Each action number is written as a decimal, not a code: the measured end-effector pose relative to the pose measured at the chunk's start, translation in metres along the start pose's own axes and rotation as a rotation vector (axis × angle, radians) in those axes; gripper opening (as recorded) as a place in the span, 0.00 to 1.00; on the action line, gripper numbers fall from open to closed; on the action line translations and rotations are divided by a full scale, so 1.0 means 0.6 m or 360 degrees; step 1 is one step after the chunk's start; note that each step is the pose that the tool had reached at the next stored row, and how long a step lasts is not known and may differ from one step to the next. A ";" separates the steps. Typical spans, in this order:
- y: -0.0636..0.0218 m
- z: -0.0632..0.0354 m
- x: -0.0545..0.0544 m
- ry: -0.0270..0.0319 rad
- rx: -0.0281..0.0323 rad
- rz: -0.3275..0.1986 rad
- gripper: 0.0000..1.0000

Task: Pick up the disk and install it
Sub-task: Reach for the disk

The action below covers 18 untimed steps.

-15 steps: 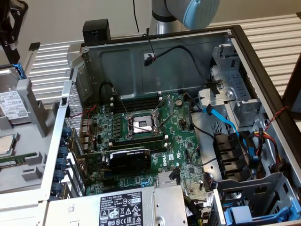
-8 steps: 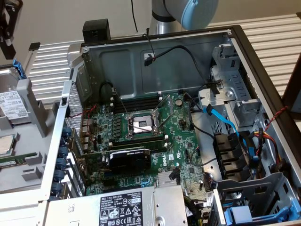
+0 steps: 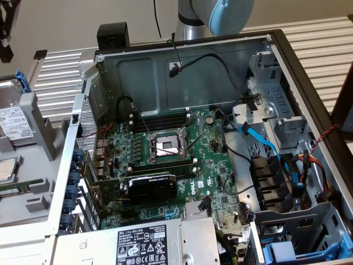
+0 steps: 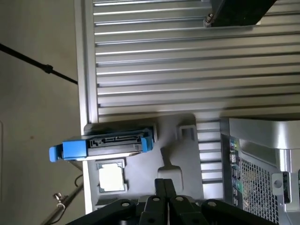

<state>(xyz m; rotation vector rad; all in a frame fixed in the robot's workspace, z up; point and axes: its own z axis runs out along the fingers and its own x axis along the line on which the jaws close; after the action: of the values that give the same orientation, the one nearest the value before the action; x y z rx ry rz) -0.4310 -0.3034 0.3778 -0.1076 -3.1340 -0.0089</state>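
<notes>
The disk (image 4: 115, 143) stands on edge in a slot of a grey holder tray (image 4: 180, 154), its blue carrier frame (image 4: 72, 150) sticking out at one end. In the exterior view the disk (image 3: 12, 124) shows its white label at the far left, beside the open computer case. My gripper (image 4: 165, 187) hovers above the tray, a short way from the disk and not touching it. Its two black fingers are pressed together, shut, with nothing between them. At the exterior view's top left edge hangs a black part of the gripper (image 3: 4, 38).
A square silver processor chip (image 4: 111, 177) lies in the tray next to the disk. The open case (image 3: 182, 138) holds a motherboard, loose cables, a labelled power-supply box (image 3: 149, 243) and a drive cage (image 3: 298, 232) at the exterior view's right. A slatted metal table (image 4: 187, 61) lies underneath.
</notes>
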 end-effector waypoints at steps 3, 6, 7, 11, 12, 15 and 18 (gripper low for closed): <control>0.003 0.000 0.020 0.00005 0.00000 0.0000 0.11; 0.008 0.000 0.040 0.00007 -0.00001 0.0000 0.11; 0.012 0.000 0.046 0.00009 0.00000 0.0000 0.11; 0.025 0.000 0.065 0.00008 0.00001 0.0000 0.11; 0.027 0.000 0.070 0.00009 0.00000 0.0000 0.11; 0.028 -0.003 0.080 0.00009 0.00000 0.0000 0.11; 0.028 -0.004 0.088 0.00009 0.00001 0.0000 0.11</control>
<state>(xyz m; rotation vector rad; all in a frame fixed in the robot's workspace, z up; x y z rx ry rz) -0.4823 -0.2830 0.3804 -0.1074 -3.1335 -0.0088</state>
